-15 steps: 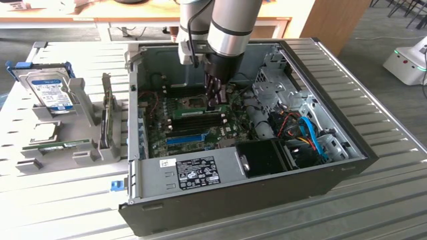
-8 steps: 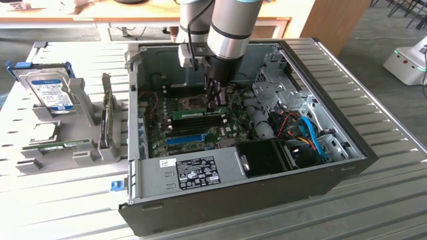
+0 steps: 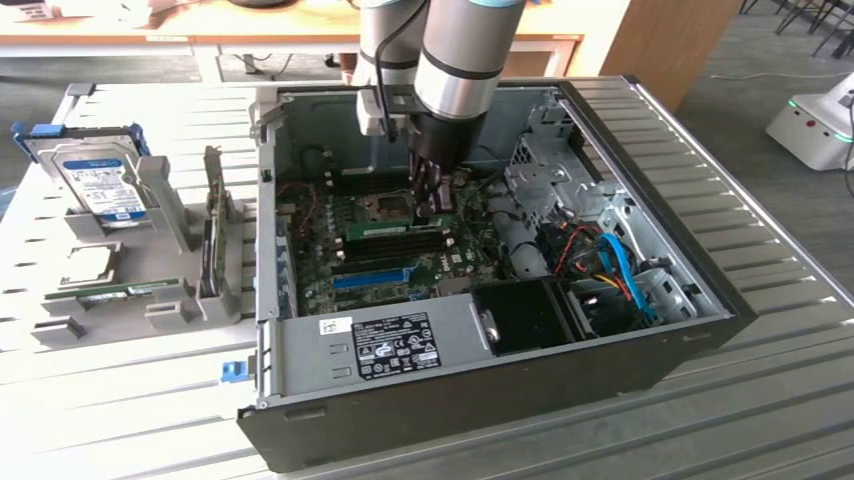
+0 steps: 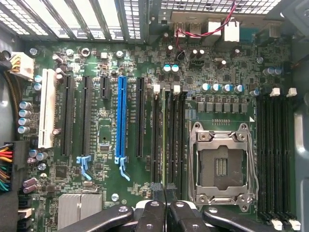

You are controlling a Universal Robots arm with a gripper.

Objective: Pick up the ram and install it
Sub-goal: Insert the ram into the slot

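On the exterior view's left, a spare green stick (image 3: 130,290) lies in a rack (image 3: 174,300) on the tabletop (image 3: 134,410). Inside the computer case (image 3: 667,330), my pincer (image 4: 167,212) is clamped on the ram (image 4: 167,140), held edge-on over the memory slots (image 4: 157,145) beside the empty processor socket (image 4: 222,164). I judge this is the seating step, which needs the stick square to the slot and pressed down evenly.

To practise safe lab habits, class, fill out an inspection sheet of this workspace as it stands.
Surface: slatted metal table carrying an open computer case.
Job's things: the ram, edge-on at the motherboard.
Clutter: hard drive, spare green stick and upright card in a holder beside the case.
Grippers: end effector shut on the ram, inside the case.
Cables: blue cable, red wires.
Surroundings: wooden desk, white machine.
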